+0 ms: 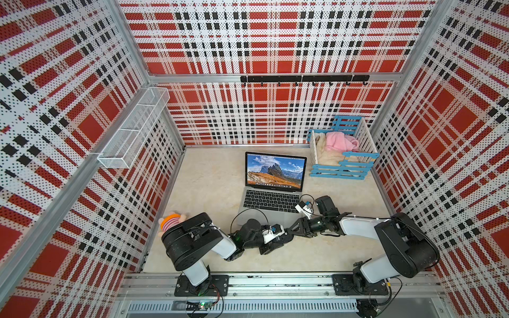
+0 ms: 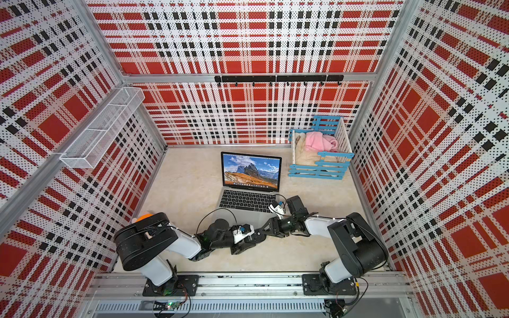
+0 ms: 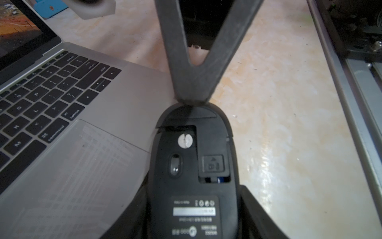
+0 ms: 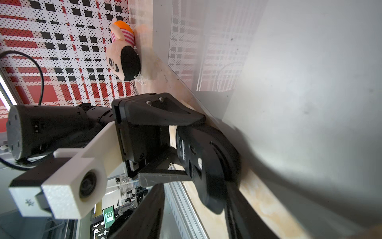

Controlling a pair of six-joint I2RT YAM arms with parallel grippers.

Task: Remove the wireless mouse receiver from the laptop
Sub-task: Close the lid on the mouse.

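Observation:
The laptop [image 1: 272,205] [image 2: 249,201] stands open mid-table, mountain wallpaper lit; its keyboard and trackpad [image 3: 82,165] fill one side of the left wrist view. My left gripper [image 3: 194,227] [image 1: 279,240] is shut on a black mouse [image 3: 192,165] [image 4: 206,161], held underside up beside the laptop's front right corner. My right gripper [image 4: 193,196] [image 1: 297,225] is open, its fingers [image 3: 192,82] at the mouse's far end. The wireless mouse receiver is not plainly in view. A small bluish piece sits in a slot [image 3: 215,179] on the mouse's underside, and I cannot tell what it is.
A plush doll [image 1: 172,220] [image 4: 124,60] lies at the left wall behind the left arm. A blue and white crate [image 1: 340,170] with pink cloth stands back right. A white mesh shelf [image 1: 135,129] hangs on the left wall. A metal rail [image 1: 275,283] borders the front.

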